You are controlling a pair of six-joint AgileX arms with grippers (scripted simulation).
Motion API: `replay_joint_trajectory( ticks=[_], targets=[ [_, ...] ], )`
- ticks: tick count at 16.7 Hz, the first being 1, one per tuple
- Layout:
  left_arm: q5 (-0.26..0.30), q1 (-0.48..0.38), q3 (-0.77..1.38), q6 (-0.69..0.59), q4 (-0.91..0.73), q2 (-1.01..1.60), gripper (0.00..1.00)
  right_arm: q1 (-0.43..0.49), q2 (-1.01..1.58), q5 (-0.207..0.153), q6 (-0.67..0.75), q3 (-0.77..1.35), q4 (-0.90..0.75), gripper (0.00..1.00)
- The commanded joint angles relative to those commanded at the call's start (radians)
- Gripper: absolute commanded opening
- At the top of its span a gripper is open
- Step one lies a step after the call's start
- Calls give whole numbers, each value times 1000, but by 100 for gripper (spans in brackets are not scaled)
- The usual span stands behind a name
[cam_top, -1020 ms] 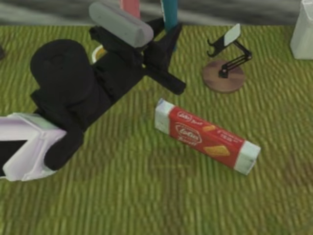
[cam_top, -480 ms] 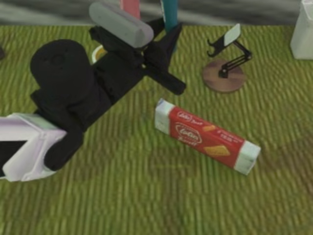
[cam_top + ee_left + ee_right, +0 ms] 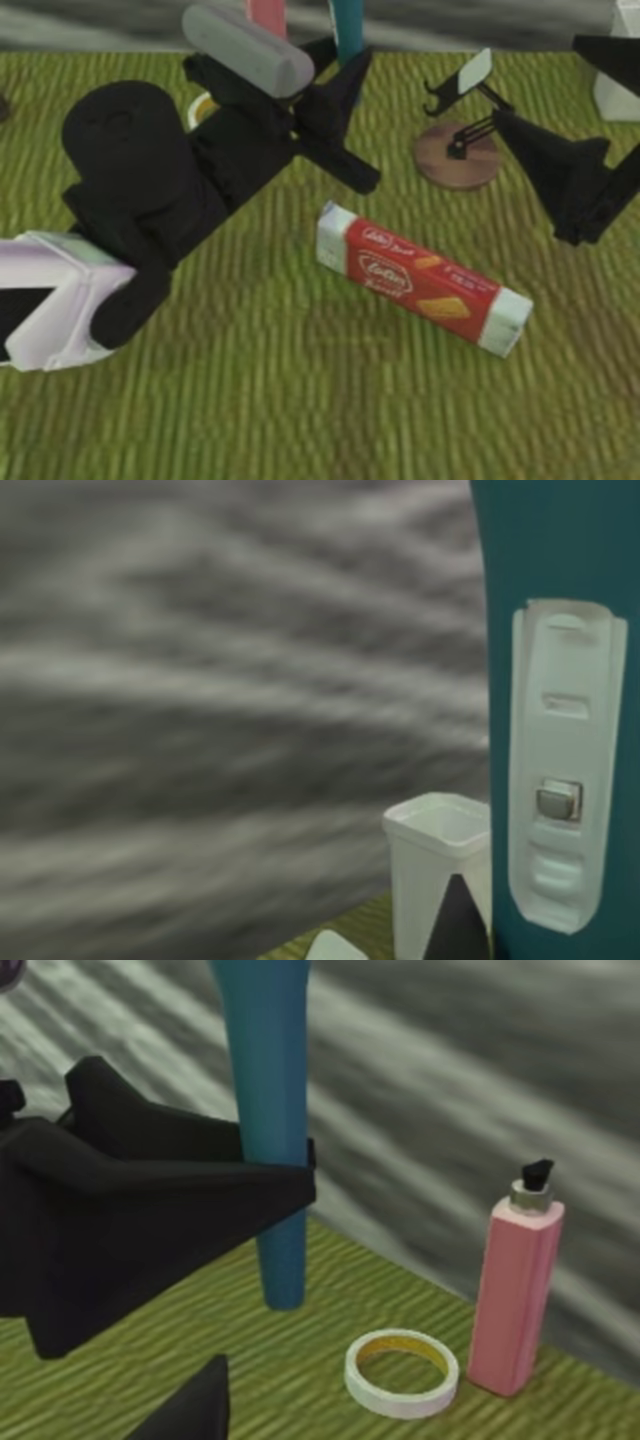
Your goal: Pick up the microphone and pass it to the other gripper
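While your left end effector (image 3: 335, 75) is clamped on the teal handle of the microphone (image 3: 347, 28), it holds it upright at about 12 o'clock on the counter (image 3: 300, 400), long axis vertical and lower tip clear of the surface. Your right end effector (image 3: 600, 130), at 2 o'clock, has its fingers spread apart. From there the handle lies toward 9 o'clock, past the phone stand (image 3: 457, 150), so approach sideways across that vertical axis.

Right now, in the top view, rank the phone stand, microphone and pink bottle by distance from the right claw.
1. Phone stand, just left of the right claw.
2. Microphone, back centre, held by the left claw.
3. Pink bottle, farther left, back edge.
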Motion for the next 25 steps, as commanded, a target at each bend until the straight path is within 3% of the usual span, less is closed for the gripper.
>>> replay_joint_trajectory(
  ticks=[3, 5, 12, 15, 21, 25],
  targets=[
    [0, 0, 0, 0, 0, 0, 0, 51, 155, -78, -10, 105, 63, 100],
    [0, 0, 0, 0, 0, 0, 0, 73, 222, -110, -15, 152, 92, 100],
    [0, 0, 0, 0, 0, 0, 0, 79, 247, -121, -17, 170, 103, 100],
    [0, 0, 0, 0, 0, 0, 0, 117, 319, -88, -16, 237, 117, 100],
    [0, 0, 0, 0, 0, 0, 0, 229, 570, 28, -12, 441, 154, 100],
    [0, 0, 0, 0, 0, 0, 0, 243, 593, 43, -11, 464, 158, 100]
  ],
)
